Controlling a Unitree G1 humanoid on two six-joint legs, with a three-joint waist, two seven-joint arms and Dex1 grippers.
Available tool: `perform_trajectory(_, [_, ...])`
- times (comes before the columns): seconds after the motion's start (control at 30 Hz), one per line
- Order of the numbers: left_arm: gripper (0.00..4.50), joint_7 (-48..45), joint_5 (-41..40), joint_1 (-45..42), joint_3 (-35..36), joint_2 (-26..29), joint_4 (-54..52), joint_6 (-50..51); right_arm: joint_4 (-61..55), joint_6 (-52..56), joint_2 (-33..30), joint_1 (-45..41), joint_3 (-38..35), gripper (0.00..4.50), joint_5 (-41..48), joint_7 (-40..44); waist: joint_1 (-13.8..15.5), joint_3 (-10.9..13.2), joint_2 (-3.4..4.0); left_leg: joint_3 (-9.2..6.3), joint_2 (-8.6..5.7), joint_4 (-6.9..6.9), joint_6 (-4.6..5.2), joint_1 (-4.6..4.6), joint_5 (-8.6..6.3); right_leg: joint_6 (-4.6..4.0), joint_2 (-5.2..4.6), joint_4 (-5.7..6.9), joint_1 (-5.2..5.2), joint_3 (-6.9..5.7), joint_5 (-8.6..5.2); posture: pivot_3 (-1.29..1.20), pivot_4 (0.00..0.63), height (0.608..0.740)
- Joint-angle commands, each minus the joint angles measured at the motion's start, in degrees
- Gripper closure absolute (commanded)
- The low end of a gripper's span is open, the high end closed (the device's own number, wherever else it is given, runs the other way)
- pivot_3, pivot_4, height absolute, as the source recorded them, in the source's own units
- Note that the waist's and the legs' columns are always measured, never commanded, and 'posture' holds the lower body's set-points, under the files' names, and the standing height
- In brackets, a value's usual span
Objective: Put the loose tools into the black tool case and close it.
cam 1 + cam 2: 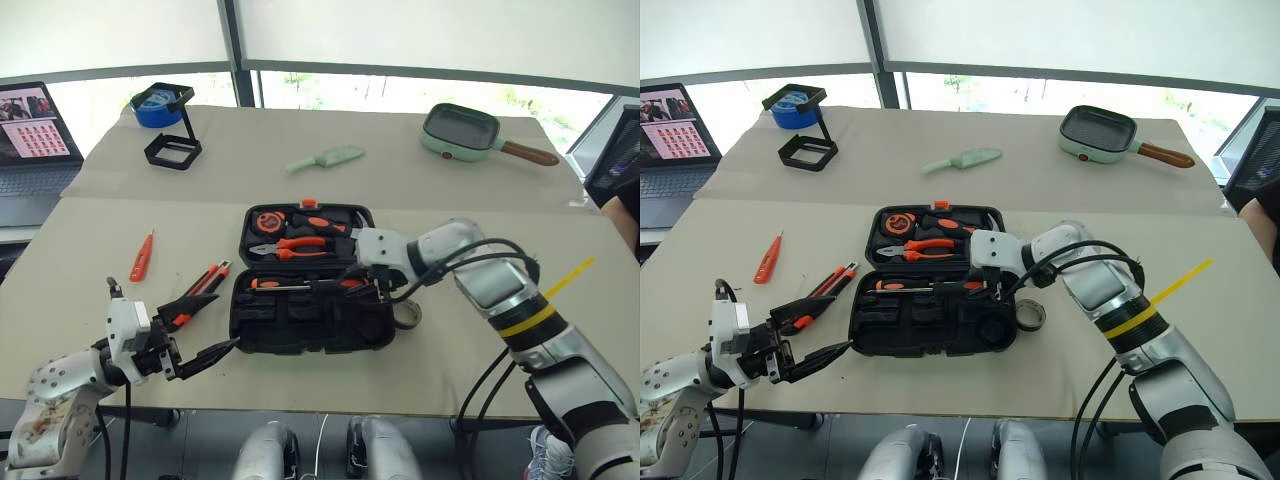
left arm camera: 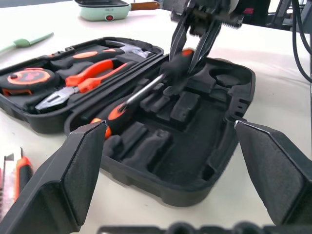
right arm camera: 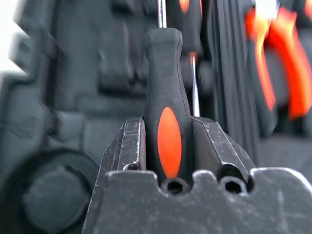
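Nearest, left gripper point(image 1: 205, 342) gaping empty beside black tool case point(image 1: 300, 330); right gripper point(image 2: 195, 46) clamping black-and-orange screwdriver point(image 3: 168, 122) over it.

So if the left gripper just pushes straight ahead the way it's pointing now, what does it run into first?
Most likely the black tool case: the left gripper, open, faces the near rim of its front half, with bare table between. Depth is hard to judge. The right gripper, shut on a screwdriver, sits farther along.
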Motion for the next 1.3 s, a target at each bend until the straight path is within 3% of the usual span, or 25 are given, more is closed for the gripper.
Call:
perform_trajectory(0.03, [0.0,0.7,-1.0,0.3,1.2,0.4,-2.9,-0.4,-0.5,-0.5,-1.2,-0.6,0.0,3.49,-1.9,2.0,0.0,0.0,0.0,-0.02,0.01,0.0,-0.01,0.01,0.0,0.0,0.01,0.02,0.01,0.0,-0.01,0.0,0.15,0.74])
perform_trajectory(0.47, [0.0,1.5,-0.3,0.3,0.4,0.0,-3.2,-1.1,3.6,0.7,0.9,-1.6,0.6,3.49,-6.9,1.0,-0.4,0.0,0.0,0.0,0.11,0.0,-0.26,0.21,0.15,0.0,0.02,0.15,0.05,0.06,0.01,0.0,0.15,0.74])
perform_trajectory(0.53, [0.0,1.5,-0.1,0.1,0.2,0.0,-3.1,-1.3,3.7,0.4,0.9,-2.0,0.4,2.48,-7.1,1.7,-0.5,0.0,-0.01,0.02,0.11,0.0,-0.24,0.2,0.15,-0.24,0.02,0.15,0.03,0.09,0.15,0.0,0.15,0.74])
perform_trajectory(0.77, [0.0,1.5,-0.1,0.1,0.2,-0.1,-2.6,-1.6,2.9,-3.6,2.1,-3.9,-6.0,0.42,-1.2,4.2,-0.7,0.0,-0.01,0.05,0.12,-0.02,-0.23,0.18,0.14,-0.24,0.1,0.11,0.0,0.07,0.14,0.0,0.15,0.74])
perform_trajectory(0.9, [0.0,1.3,0.0,0.3,0.4,-0.2,-2.0,-1.9,4.5,-4.4,1.7,-4.6,-9.2,0.42,3.1,8.3,-0.6,0.0,-0.01,0.05,0.14,-0.02,-0.24,0.18,0.15,-0.23,0.12,0.12,0.0,0.07,0.14,0.0,0.15,0.74])
perform_trajectory(1.03, [0.0,1.5,0.2,-0.4,0.1,-0.3,-1.1,-2.4,6.9,-6.7,5.6,-2.6,-10.3,1.47,4.7,6.0,-0.6,0.0,-0.01,0.05,0.13,-0.01,-0.23,0.18,0.15,-0.24,0.11,0.12,0.02,0.07,0.15,0.0,0.15,0.74])
perform_trajectory(1.3, [0.0,1.2,0.3,-1.3,-0.1,0.1,0.1,-2.7,11.5,-12.7,12.2,1.2,-8.4,4.2,1.1,0.8,-0.7,0.0,0.0,0.1,0.12,-0.02,-0.27,0.17,0.18,-0.25,0.16,0.17,0.0,0.08,0.15,0.0,0.15,0.74])
